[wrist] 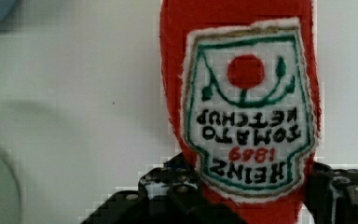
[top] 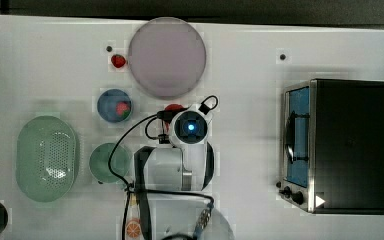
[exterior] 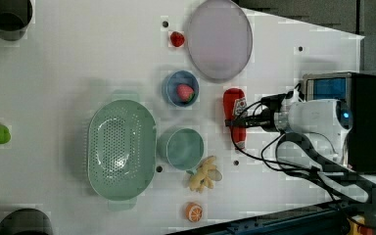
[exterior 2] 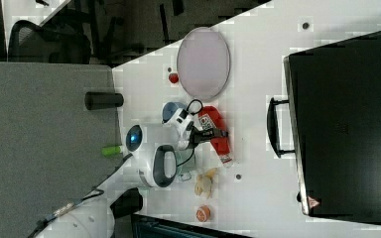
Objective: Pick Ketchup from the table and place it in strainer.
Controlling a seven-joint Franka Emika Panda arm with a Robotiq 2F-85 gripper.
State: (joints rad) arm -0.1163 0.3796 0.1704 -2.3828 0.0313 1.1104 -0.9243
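Note:
The ketchup (exterior: 234, 105), a red bottle with a white label, lies flat on the white table between the blue bowl and the oven. In the wrist view the ketchup (wrist: 242, 93) runs away from the camera, and my gripper (wrist: 249, 189) has a black finger pressed on each side of it. From the side, the gripper (exterior: 238, 122) straddles the ketchup's middle, shut on it, low at the table. In the right view the ketchup (exterior 2: 217, 130) sits under the gripper (exterior 2: 212, 134). The mint-green strainer (top: 22, 150) stands on the top view's left, holding nothing, also the strainer (exterior: 94, 142) in the left view.
Between ketchup and strainer stand a blue bowl (top: 114, 105) holding a strawberry and a round green cup (top: 109, 162). A purple plate (top: 167, 57) and a loose strawberry (top: 118, 61) lie beyond. A black toaster oven (top: 345, 145) fills the top view's right. An orange slice (exterior: 194, 211) lies near the edge.

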